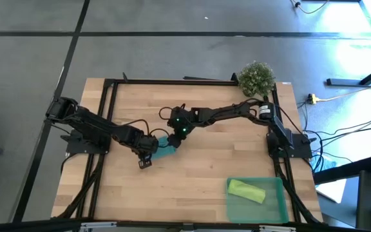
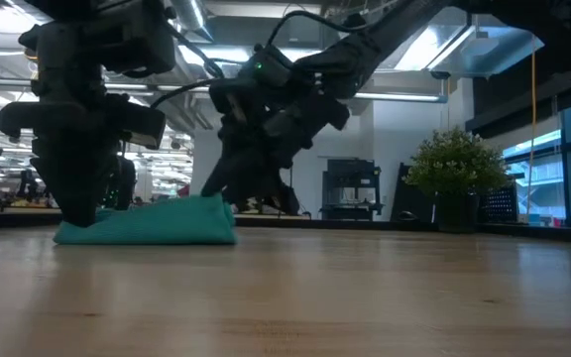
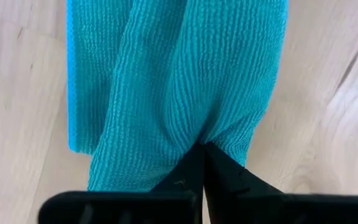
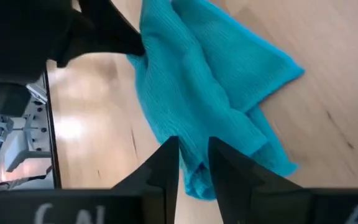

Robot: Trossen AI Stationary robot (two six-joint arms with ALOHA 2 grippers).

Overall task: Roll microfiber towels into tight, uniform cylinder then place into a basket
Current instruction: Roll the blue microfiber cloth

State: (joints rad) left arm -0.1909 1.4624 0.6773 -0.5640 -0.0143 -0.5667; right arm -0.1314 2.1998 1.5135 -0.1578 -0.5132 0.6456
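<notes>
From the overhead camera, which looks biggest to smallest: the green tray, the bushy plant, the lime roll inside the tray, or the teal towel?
1. Tray, clearly largest.
2. Plant.
3. Lime roll.
Teal towel: unsure, since the arms cover most of it; the part showing looks smaller than the roll.

Teal towel (image 1: 165, 145) lies mid-counter as a loose, crumpled bundle, not a tight cylinder; ribbed microfiber weave, folds bunched, one corner splayed flat on the wood (image 4: 278, 62); in the low view it sits as a low, lumpy mound (image 2: 157, 220) touching the surface. Lime green towel (image 1: 246, 191) is rolled into a short, plump cylinder lying on its side, slightly angled, inside the basket (image 1: 277, 206); basket is a shallow translucent green tray at the counter's near right corner.
</notes>
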